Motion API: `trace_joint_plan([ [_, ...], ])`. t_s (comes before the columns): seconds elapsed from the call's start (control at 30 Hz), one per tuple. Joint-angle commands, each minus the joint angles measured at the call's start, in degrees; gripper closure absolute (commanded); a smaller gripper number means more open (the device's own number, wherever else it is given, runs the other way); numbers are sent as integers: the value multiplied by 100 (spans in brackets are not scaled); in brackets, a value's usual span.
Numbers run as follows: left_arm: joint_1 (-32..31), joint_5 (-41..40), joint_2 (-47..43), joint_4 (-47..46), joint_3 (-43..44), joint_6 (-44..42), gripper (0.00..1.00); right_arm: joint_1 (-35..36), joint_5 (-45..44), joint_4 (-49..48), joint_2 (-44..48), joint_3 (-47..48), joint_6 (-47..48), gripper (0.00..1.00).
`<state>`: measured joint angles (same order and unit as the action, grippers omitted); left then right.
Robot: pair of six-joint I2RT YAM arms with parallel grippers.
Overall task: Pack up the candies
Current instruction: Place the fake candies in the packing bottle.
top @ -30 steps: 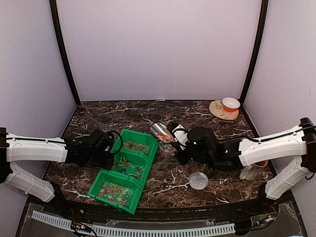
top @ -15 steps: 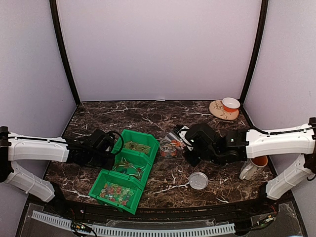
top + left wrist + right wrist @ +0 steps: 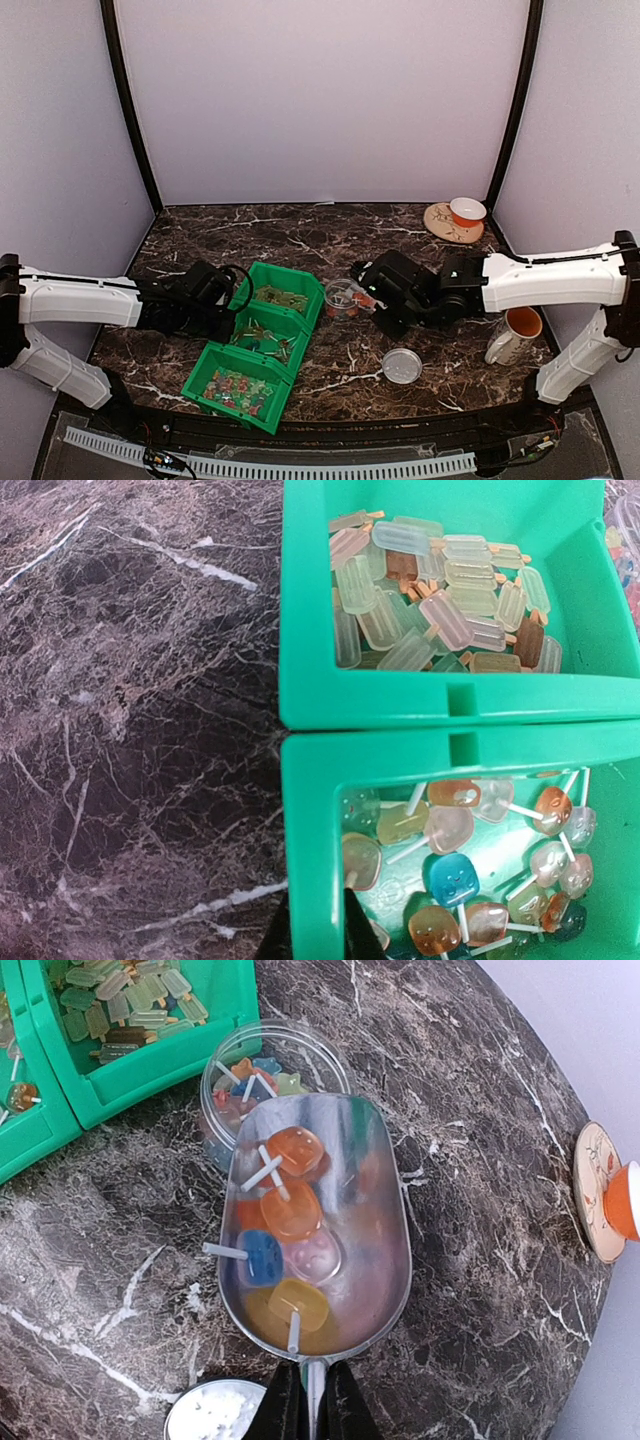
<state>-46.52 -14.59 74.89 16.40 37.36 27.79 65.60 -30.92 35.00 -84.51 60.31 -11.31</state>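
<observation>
**Right hand holds a loaded scoop at the jar; left hand pinches a bin wall.**

The right hand (image 3: 312, 1405) is clamped narrow on the handle of a metal scoop (image 3: 370, 1260). The candies (image 3: 290, 1210), lollipops in orange, blue, pink and yellow, lie in the scoop's bowl just ahead of that hand. The scoop's front lip overlaps the rim of the clear jar (image 3: 213, 1070), which holds more sweets and stands on the bench (image 3: 480, 1260) just beside the green bins (image 3: 150, 1065). The left hand (image 3: 315, 942) is closed narrow on the near wall of the middle bin (image 3: 310, 820), with lollipops lying just inside that wall. The neighbouring bin (image 3: 300, 580) holds pale ice-pop shapes.
</observation>
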Motion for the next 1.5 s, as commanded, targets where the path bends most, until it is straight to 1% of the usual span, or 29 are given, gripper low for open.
trace_joint_plan([
  [0.0, -41, -204, -30, -296, 199, -114, 100, -30, -162, 353, -167, 422, -106, 100],
  [0.23, -41, -235, -9, -309, 175, -125, 100, -30, -239, 861, -378, 821, -99, 100],
  [0.7, -41, -272, -27, -353, 98, -127, 100, 3, -246, 1464, -589, 1100, -117, 100],
  [1.47, -41, -333, -107, -357, -44, -67, 100, 143, -292, 1870, -641, 1353, 29, 100],
])
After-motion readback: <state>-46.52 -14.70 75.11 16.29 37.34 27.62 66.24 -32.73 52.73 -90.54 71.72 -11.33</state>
